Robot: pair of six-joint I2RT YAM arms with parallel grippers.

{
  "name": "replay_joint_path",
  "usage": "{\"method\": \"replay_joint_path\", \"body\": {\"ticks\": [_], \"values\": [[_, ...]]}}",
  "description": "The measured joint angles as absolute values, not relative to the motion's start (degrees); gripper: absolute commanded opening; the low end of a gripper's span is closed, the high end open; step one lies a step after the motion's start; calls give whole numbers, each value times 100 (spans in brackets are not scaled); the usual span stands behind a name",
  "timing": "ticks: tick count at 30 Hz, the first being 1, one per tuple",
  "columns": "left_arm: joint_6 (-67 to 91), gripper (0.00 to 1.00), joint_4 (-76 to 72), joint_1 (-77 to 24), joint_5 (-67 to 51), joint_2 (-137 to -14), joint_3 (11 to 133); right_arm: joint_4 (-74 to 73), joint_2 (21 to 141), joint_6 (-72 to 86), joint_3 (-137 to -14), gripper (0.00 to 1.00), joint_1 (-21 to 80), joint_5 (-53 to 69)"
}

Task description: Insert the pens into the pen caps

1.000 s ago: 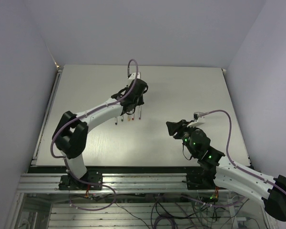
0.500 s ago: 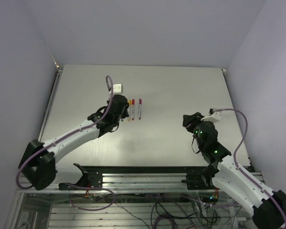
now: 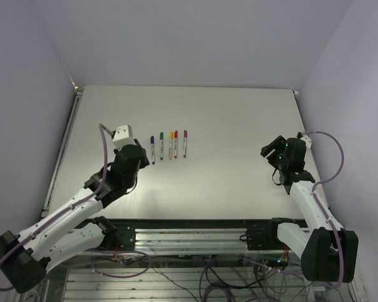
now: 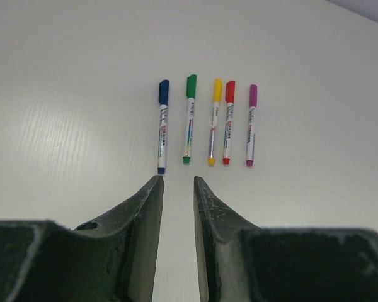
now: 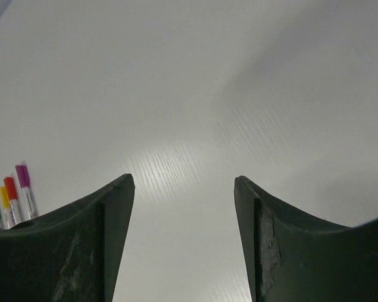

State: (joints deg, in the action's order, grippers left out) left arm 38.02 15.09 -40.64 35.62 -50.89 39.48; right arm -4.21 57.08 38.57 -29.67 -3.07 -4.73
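Several pens [image 3: 171,145] lie side by side in a row on the table, each with its cap on. In the left wrist view the pen caps run blue [image 4: 163,91], green [image 4: 191,85], yellow [image 4: 217,89], red [image 4: 230,91] and magenta [image 4: 252,93]. My left gripper [image 4: 178,179] hangs just short of the blue pen's [image 4: 162,129] near end, narrowly open and empty. It sits left of the row [image 3: 138,155]. Far off at the right, my right gripper [image 3: 265,151] is wide open and empty [image 5: 184,179]. The magenta pen [image 5: 25,189] and red pen [image 5: 11,195] show at that view's lower left.
The pale table [image 3: 227,119] is bounded by a purple wall at the back and on both sides. A metal rail [image 3: 189,239] with cables runs along its near edge, where the arm bases stand.
My left arm has drawn back from over the pens toward the near left, uncovering the whole row. The right arm has swung out to the right, and its jaws have widened.
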Motion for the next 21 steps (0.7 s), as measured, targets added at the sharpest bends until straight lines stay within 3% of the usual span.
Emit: {"method": "replay_joint_path", "body": {"ticks": [10,21], "values": [[4056,35,1966,-4062,3903,-4683,3793,-764,5210,3575,-3033,73,-331,-541],[4182,35,2174,-4062,3957,-4576,3767,-1116,4989,3938,-3035,72,-331,-1286]]}}
